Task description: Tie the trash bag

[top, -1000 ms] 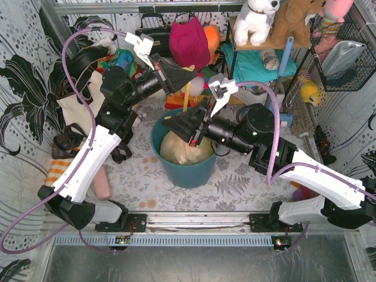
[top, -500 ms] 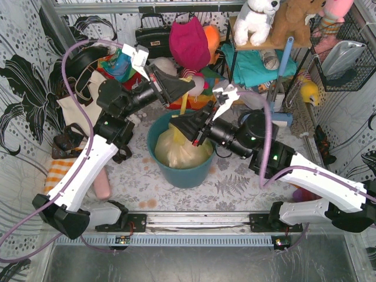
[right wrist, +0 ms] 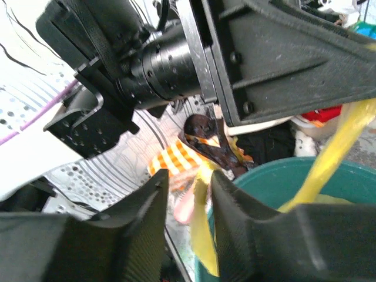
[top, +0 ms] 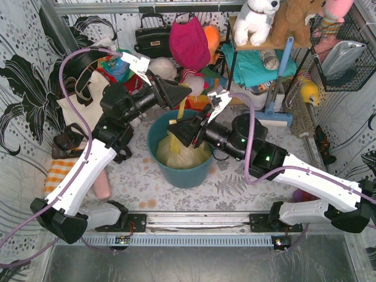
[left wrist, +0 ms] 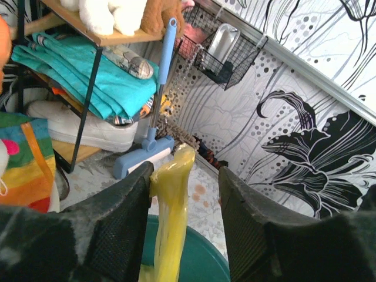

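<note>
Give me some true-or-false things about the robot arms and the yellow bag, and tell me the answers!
1. The trash bag sits inside the teal bin. True.
2. The left gripper has its jaws squeezed shut. False: they stand apart, with a yellow strip of the bag beside one finger.
3. A white plush dog sits on the shelf at the back. True.
4. The right gripper is far from the bin. False: it is right over the bin, with a strip of the bag between its fingers.
</note>
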Action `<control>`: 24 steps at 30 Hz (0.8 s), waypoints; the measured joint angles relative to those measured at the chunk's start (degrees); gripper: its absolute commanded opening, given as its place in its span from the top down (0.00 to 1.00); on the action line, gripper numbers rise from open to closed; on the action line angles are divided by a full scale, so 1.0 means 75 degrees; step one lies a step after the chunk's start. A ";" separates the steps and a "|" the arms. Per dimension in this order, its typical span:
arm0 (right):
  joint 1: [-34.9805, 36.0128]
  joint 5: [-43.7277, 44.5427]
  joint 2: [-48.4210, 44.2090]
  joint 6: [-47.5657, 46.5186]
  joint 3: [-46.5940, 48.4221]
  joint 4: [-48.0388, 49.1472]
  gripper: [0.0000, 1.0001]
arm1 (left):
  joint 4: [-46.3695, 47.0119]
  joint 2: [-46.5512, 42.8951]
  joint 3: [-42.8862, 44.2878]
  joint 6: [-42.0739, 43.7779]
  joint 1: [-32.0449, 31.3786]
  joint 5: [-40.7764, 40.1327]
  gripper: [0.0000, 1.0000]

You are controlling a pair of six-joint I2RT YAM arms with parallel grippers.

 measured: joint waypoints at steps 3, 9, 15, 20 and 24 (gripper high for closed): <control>0.0000 -0.0006 0.0003 -0.0050 0.0408 -0.0090 0.53 | -0.0280 0.0003 0.0344 0.0154 0.0000 -0.0111 0.29; 0.0003 0.0064 -0.0050 -0.0137 0.1539 -0.0434 0.44 | -0.0629 -0.0140 0.1230 0.0548 0.0000 -0.0321 0.25; 0.0003 0.0927 -0.0236 -0.0595 0.2087 -0.1614 0.39 | -0.1361 -0.0871 0.1192 0.1107 0.0000 -0.1373 0.16; -0.0055 0.2366 -0.0530 -0.1422 0.2060 -0.2095 0.32 | -0.1443 -0.1880 0.0356 0.1390 -0.0006 -0.2859 0.02; -0.0638 0.3331 -0.0816 -0.2005 0.1533 -0.2314 0.25 | -0.1425 -0.2544 -0.0790 0.1422 -0.0006 -0.4383 0.02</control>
